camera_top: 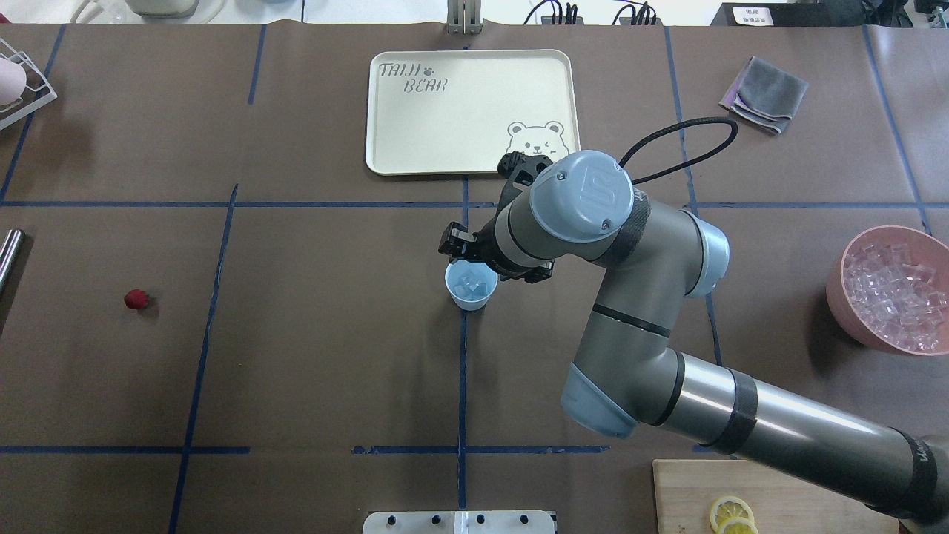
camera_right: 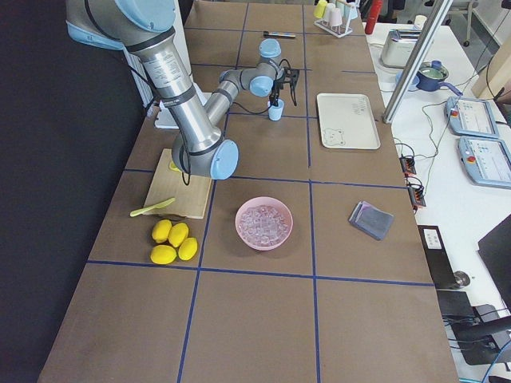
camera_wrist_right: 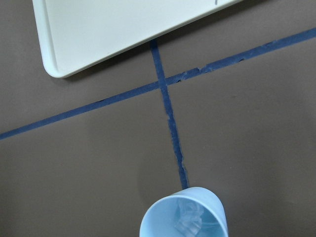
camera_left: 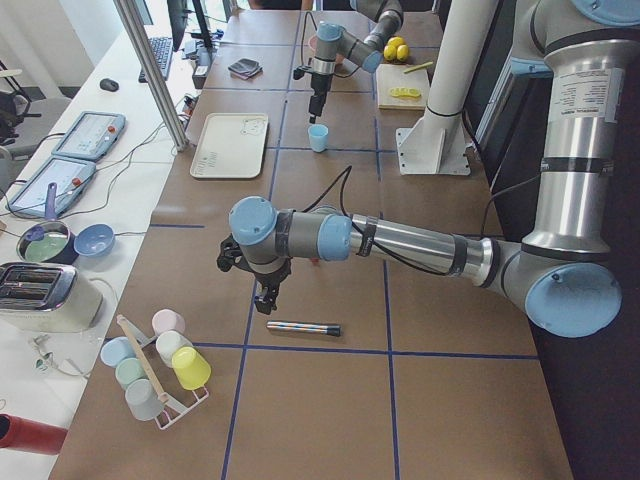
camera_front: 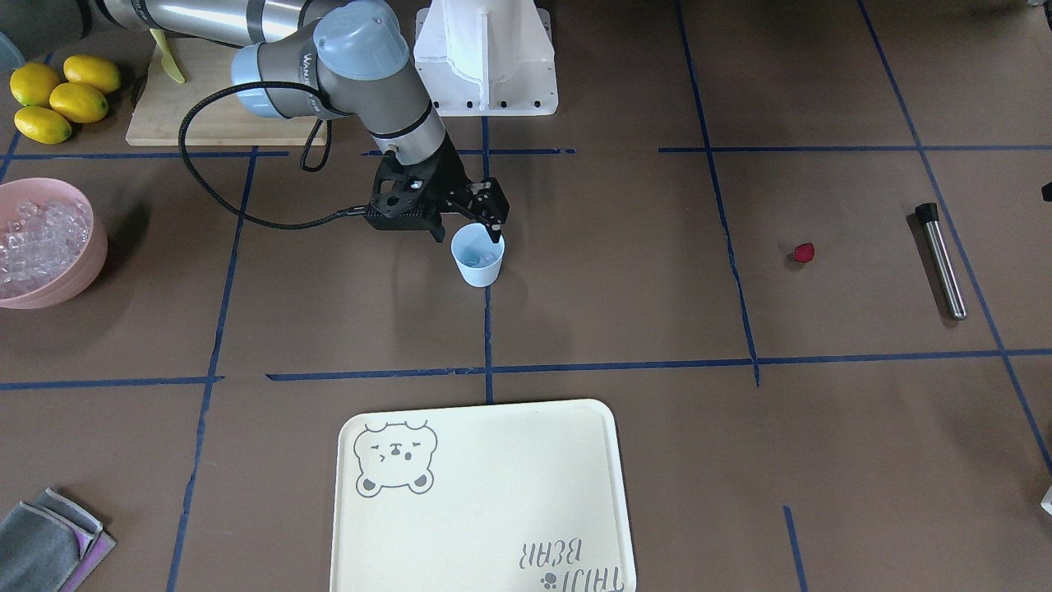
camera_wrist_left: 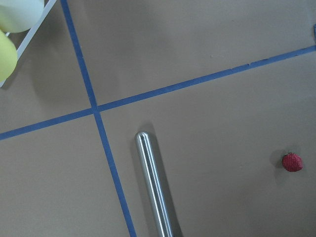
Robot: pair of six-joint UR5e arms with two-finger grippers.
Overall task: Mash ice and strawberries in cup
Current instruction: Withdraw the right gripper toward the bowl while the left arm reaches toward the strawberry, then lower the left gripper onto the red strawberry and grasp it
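Note:
The light-blue cup (camera_front: 477, 256) stands upright near the table's middle, with a few clear ice cubes (camera_top: 470, 282) in its bottom, also seen in the right wrist view (camera_wrist_right: 190, 219). My right gripper (camera_front: 465, 234) hangs just over the cup's rim, open, with nothing between its fingers. The red strawberry (camera_front: 804, 252) lies alone on the table far towards my left side (camera_top: 136, 299). My left gripper (camera_left: 265, 297) hovers near it and above a steel rod (camera_left: 303, 327); I cannot tell whether it is open or shut.
A pink bowl (camera_top: 841, 289) full of ice sits at my right. The cream tray (camera_top: 460, 111) lies beyond the cup. Lemons (camera_front: 57, 99), a cutting board (camera_front: 205, 107), a grey cloth (camera_top: 764, 93) and a cup rack (camera_left: 155, 365) stand around the edges.

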